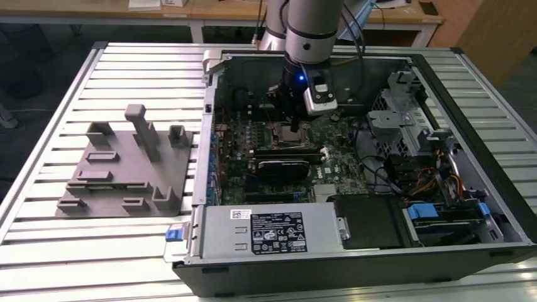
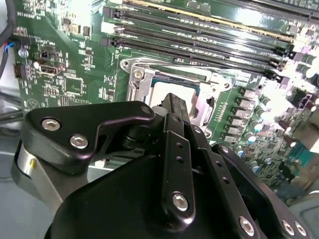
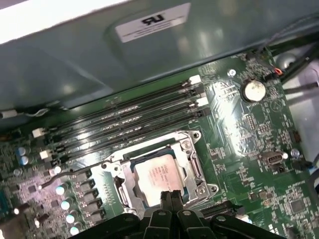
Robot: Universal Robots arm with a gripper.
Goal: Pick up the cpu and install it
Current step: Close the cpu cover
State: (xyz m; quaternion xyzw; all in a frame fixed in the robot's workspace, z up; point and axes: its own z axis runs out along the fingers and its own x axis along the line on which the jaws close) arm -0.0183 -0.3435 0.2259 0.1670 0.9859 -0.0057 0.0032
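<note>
The cpu (image 3: 158, 174) is a silvery square chip lying flat inside the metal socket frame (image 3: 192, 152) on the green motherboard (image 3: 239, 129); in the second wrist view the cpu (image 2: 160, 91) shows just past the black fingers (image 2: 173, 107). My gripper (image 3: 171, 195) hangs just above the chip's edge, its two fingers pressed together and holding nothing. In the exterior view the gripper (image 1: 295, 123) reaches down into the open computer case (image 1: 470, 207) over the socket. Whether the fingertips touch the chip cannot be told.
Memory slots (image 3: 129, 119) run beside the socket, and a round coin battery (image 3: 254, 90) sits further off. A grey fixture plate (image 1: 126, 167) with blocks lies on the slatted table at the exterior view's left. Drive cages and cables (image 1: 436, 176) crowd the case's other side.
</note>
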